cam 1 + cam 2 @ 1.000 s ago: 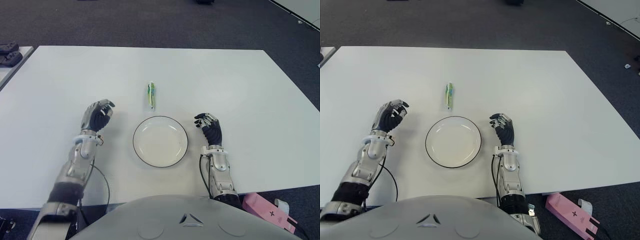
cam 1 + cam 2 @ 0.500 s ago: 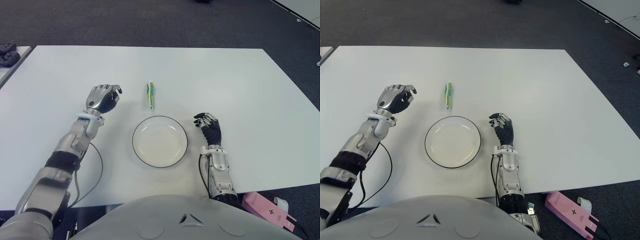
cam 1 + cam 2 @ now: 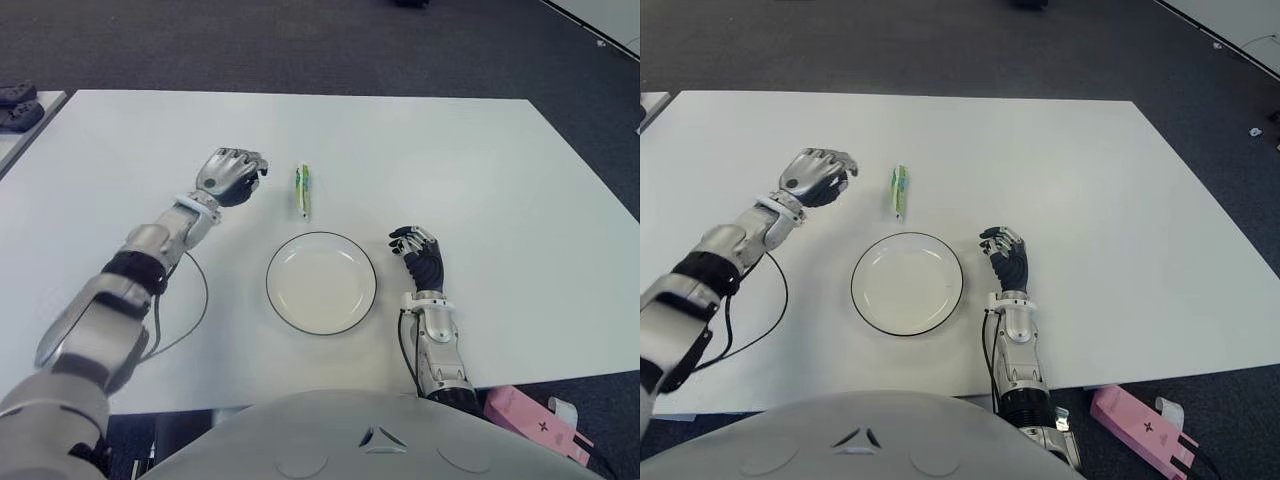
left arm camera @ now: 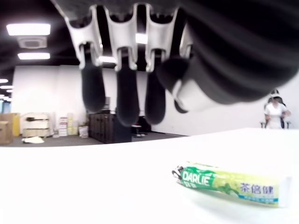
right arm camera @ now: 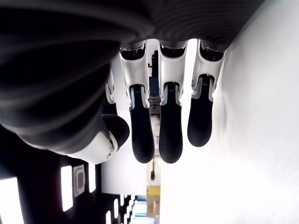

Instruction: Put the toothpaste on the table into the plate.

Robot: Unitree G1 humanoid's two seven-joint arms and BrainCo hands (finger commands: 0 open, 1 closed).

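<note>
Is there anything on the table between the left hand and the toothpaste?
No. In the left eye view only bare white table separates the left hand from the toothpaste; the left wrist view shows the same empty stretch.

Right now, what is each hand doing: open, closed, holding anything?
Left hand: open, empty, beside the toothpaste.
Right hand: open, empty, right of the plate.

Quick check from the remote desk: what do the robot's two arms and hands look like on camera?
Both arms are silver-grey metal segments with dark joints. The left hand and right hand have silver knuckle shells and black finger pads; each wrist wears a white ring. A thin black cable loops beside the left forearm on the white table.
</note>
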